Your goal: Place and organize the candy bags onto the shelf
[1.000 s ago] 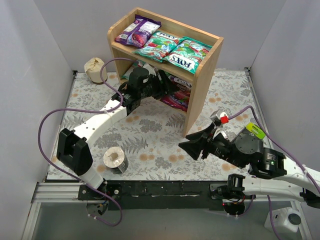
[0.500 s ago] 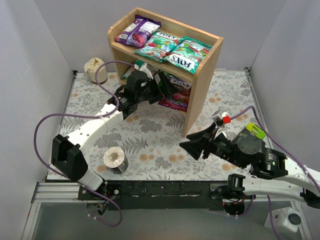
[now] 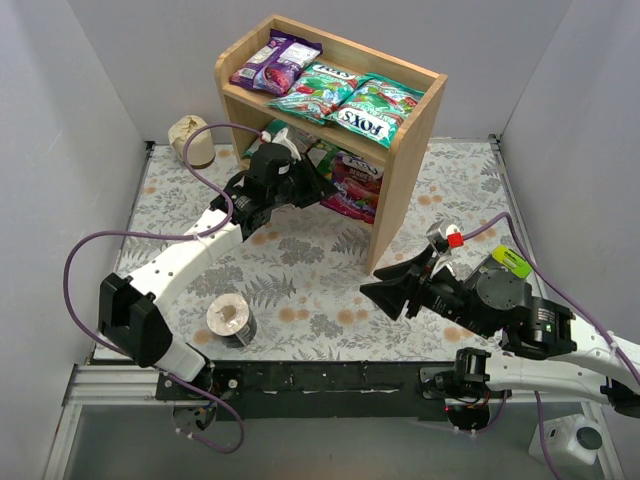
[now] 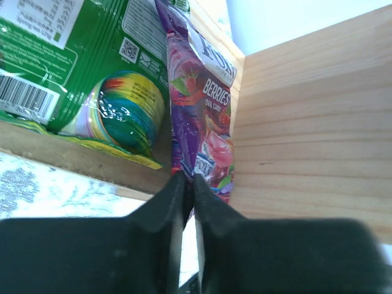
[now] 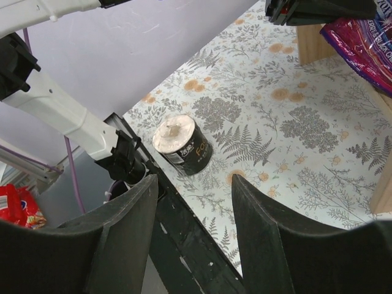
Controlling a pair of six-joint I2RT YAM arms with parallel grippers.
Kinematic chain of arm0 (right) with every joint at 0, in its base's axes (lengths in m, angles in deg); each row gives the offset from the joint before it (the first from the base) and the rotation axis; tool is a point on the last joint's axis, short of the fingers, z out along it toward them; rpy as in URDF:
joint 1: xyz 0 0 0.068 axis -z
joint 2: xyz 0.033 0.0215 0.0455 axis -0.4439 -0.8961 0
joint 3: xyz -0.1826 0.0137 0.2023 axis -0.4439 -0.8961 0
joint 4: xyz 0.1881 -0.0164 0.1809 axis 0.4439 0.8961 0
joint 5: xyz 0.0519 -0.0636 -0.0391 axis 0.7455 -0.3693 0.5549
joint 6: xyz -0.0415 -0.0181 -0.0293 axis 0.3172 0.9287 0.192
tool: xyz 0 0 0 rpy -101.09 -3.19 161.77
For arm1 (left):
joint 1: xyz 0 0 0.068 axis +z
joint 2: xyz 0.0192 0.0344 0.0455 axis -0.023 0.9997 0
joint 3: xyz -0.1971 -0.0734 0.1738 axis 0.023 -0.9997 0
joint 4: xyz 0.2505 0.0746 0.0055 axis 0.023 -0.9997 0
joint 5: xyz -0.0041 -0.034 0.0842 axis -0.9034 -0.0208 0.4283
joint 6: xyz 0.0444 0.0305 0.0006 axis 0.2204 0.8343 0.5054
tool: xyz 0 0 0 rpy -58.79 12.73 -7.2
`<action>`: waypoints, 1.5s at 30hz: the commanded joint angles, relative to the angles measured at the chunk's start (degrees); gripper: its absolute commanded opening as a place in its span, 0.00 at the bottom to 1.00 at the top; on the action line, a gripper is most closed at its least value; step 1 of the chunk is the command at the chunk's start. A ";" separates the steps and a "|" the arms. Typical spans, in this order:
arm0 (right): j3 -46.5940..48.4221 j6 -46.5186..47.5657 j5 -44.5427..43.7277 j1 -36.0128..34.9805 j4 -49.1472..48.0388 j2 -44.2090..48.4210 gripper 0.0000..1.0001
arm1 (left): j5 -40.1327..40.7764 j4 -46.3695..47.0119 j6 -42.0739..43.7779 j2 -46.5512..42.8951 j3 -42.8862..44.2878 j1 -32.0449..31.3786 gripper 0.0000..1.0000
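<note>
Wooden shelf; left fingers pinch magenta bag by its edge; right fingers spread.

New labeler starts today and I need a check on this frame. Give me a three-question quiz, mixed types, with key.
1. True or false: the right pincer holds a candy bag.
2. The left pincer is shut on the berries bag. Where is that bag relative to the shelf? A) top tier B) lower tier C) flat on the table, away from it
3. Fill in: ___ green FOX'S bags lie on the top tier.
Key: 1 false; 2 B; 3 two.
</note>
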 commanded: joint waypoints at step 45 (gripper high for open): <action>-0.24 -0.85 -3.40 -0.31 -1.78 0.40 0.58 | 3.18 -2.39 3.82 -11.20 -6.33 -0.57 0.53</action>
